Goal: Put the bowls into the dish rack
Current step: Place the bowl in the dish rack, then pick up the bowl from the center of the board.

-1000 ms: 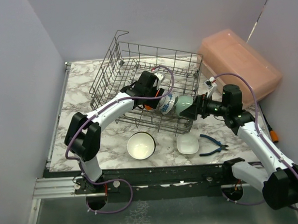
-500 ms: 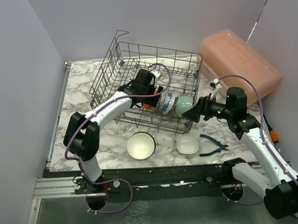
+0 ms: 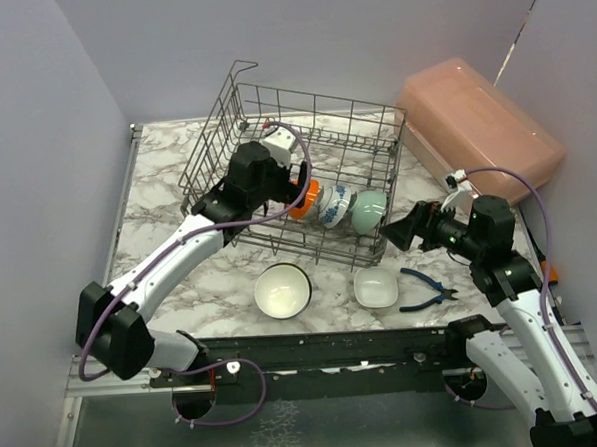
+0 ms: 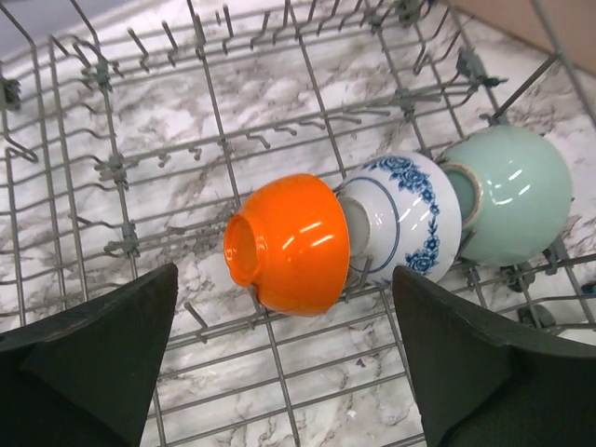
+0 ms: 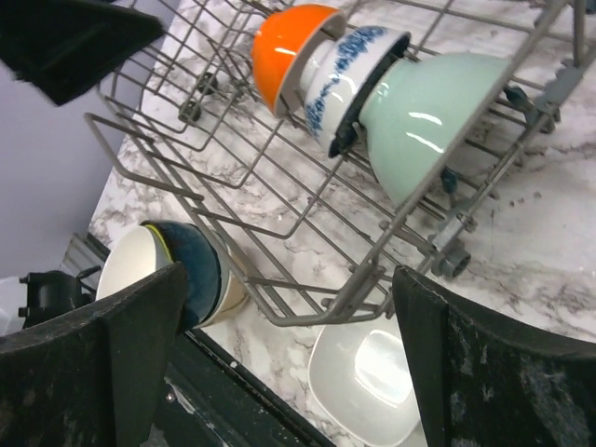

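Note:
The grey wire dish rack (image 3: 322, 95) holds three bowls on edge in a row: orange (image 3: 305, 199), blue-patterned white (image 3: 334, 204) and mint green (image 3: 369, 209). My left gripper (image 3: 287, 187) hovers open above the orange bowl (image 4: 289, 242), holding nothing. My right gripper (image 3: 404, 228) is open and empty outside the rack's right front corner, near the mint bowl (image 5: 424, 112). On the table in front of the rack sit a nested stack (image 3: 283, 289) with a dark teal bowl (image 5: 200, 265) showing and a white bowl (image 3: 376, 289).
A pink translucent box (image 3: 479, 134) leans at the back right. Blue-handled pliers (image 3: 427, 289) lie right of the white bowl. The rack's right side wires stand between my right gripper and the racked bowls. Grey walls close in both sides.
My left gripper opened, let go of the orange bowl and moved up; the bowl stays in the rack. My right arm pulled back to the right, away from the mint bowl.

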Motion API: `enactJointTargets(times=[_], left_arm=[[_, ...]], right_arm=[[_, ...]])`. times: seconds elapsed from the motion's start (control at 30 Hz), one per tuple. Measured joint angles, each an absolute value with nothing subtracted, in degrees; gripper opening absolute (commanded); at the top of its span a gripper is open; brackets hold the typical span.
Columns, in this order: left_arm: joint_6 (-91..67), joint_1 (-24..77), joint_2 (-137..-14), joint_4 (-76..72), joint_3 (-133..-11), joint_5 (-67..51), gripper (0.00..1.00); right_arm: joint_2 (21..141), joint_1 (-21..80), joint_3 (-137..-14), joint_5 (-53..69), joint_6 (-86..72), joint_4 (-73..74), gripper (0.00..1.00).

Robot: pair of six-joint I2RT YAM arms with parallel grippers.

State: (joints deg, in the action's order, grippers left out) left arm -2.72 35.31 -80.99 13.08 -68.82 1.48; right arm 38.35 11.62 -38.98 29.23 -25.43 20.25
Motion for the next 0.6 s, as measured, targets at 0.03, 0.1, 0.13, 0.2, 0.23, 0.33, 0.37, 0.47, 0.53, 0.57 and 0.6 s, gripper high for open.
enactJointTargets(times=[0.03,0.1,0.13,0.2,0.23,0.33,0.37,0.47,0.53,0.57,0.6], left_arm=[[-2.72,35.31,-79.31,11.81,-67.51,1.48,0.99],[-2.74,35.29,-76.23,9.23,-65.17,1.5,0.99],[-2.74,35.22,-74.61,7.07,-63.55,1.5,0.99],[-2.74,35.2,-71.46,3.86,-60.16,1.5,0.99],[-2.74,35.18,-70.35,2.92,-59.02,1.5,0.99],[-2.76,35.03,-67.53,-0.25,-56.14,1.54,0.99],[-2.76,34.98,-66.96,-1.23,-55.64,1.54,0.99],[-2.79,34.94,-66.65,-2.83,-55.46,1.54,0.99],[-2.83,34.94,-66.65,-3.62,-55.46,1.56,0.99],[-2.87,34.94,-66.65,-3.79,-55.46,1.54,0.99],[-3.01,34.94,-66.65,-3.97,-55.46,1.56,0.99]], right_arm=[[37.71,11.62,-38.61,28.29,-26.06,20.97,0.96],[36.84,11.62,-37.71,27.09,-27.46,21.91,0.96],[36.38,11.62,-37.15,26.59,-28.18,22.39,0.96],[35.57,11.62,-36.01,25.96,-29.63,23.66,0.96],[35.31,11.62,-35.68,25.67,-30.17,24.21,0.96],[34.26,11.62,-35.42,24.84,-31.77,27.16,0.96],[33.63,11.62,-35.42,24.67,-32.18,27.83,0.96],[31.09,11.62,-35.42,24.16,-33.08,29.93,0.96],[29.41,11.62,-35.42,23.77,-33.43,31.31,0.96],[28.73,11.62,-35.42,23.75,-33.47,31.88,0.95],[28.32,11.62,-35.4,23.7,-33.47,32.56,0.95]])
